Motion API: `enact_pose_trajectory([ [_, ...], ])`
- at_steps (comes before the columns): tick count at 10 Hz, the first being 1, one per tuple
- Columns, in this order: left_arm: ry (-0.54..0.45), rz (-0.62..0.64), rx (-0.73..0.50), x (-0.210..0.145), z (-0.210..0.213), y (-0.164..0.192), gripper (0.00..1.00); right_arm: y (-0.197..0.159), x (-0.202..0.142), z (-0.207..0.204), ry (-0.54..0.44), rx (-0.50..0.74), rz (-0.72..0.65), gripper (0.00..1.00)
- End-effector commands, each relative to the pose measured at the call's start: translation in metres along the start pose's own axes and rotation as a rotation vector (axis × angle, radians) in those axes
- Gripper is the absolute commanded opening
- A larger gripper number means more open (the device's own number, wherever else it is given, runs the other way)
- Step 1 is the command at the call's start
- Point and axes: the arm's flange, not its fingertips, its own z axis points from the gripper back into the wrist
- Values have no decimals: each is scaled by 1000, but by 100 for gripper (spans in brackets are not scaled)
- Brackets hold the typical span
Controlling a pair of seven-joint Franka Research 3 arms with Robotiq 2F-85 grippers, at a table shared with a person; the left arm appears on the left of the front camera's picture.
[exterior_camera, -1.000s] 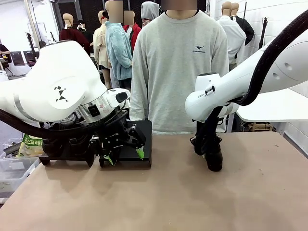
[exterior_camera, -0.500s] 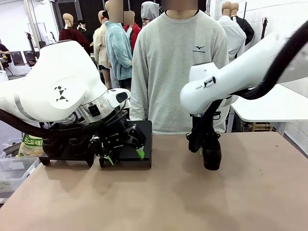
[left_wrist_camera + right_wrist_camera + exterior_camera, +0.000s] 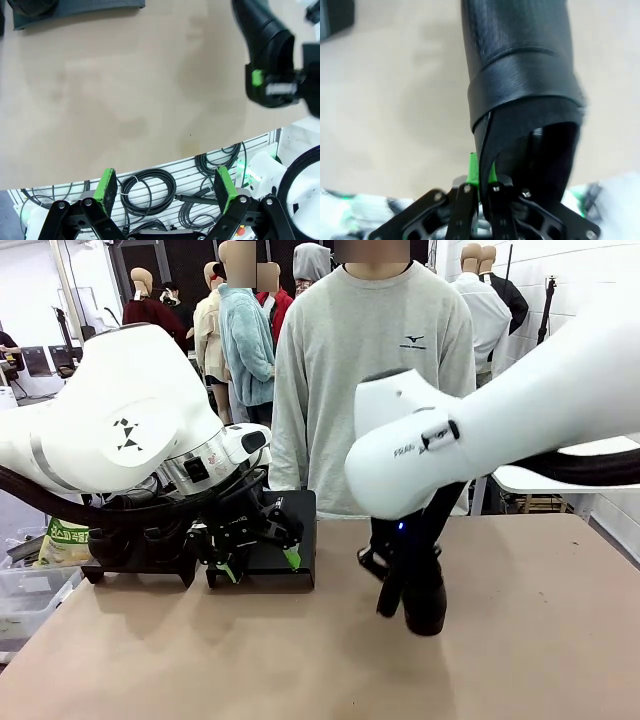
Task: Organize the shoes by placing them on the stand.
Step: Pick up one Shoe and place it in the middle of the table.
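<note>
My right claw (image 3: 480,182) is clamped on the shoe (image 3: 520,75) collar at 6 o'clock; glossy, stiff leather looks slippery. Left claw (image 3: 167,187) stands apart.

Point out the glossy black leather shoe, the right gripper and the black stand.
glossy black leather shoe (image 3: 520,45): right wrist view, upper.
right gripper (image 3: 481,176): right wrist view, between its fingertips.
black stand (image 3: 298,540): front view, right end.

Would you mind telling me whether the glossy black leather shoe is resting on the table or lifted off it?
Lifted: the glossy black leather shoe hangs toe-down above the table, its collar pinched in the shut right gripper.
</note>
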Motion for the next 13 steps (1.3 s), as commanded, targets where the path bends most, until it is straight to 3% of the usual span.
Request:
enact_pose_trajectory([
  [1, 9, -1, -17, 1, 1, 1, 100, 4, -7, -16, 28, 82, 111, 0],
  [7, 9, -1, -17, 1, 1, 1, 100, 20, 1, -41, 139, 188, 174, 0],
  [12, 9, -1, -17, 1, 1, 1, 100, 23, 6, -40, 151, 211, 186, 94],
  [13, 9, -1, -17, 1, 1, 1, 100, 22, 6, -39, 151, 212, 182, 100],
])
